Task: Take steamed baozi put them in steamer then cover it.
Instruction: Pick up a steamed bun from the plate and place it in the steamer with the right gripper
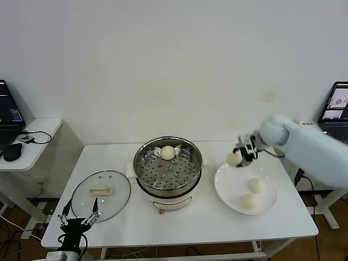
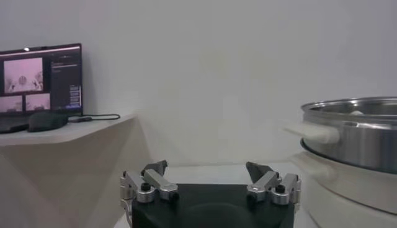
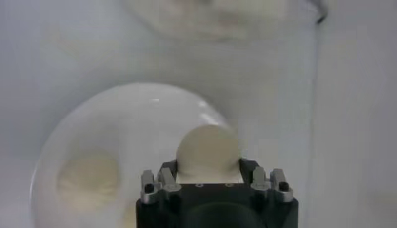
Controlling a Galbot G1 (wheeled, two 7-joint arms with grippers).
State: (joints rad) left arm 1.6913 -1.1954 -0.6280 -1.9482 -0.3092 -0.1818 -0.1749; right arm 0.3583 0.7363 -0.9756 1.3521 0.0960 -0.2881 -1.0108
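1. Baozi (image 1: 234,158) is what it's all about here, and one of them is clamped in the right gripper (image 1: 240,155), held up in the air over the left rim of the white plate (image 1: 228,187). The right wrist view shows the bun (image 3: 208,153) squeezed snug between the fingers.
2. Two more buns sit on that plate, one (image 1: 256,186) near the middle and one (image 1: 249,202) closer to the front edge.
3. The fourth bun (image 1: 168,153) is already in the steamer (image 1: 168,169), resting on the perforated tray toward the back.
4. The cover (image 1: 101,195) lies flat on the table (image 1: 190,223) left of the steamer, handle up.
5. Left gripper (image 1: 79,218) is held nearly level by the table's front-left corner, fingers spread wide, nothing in them.
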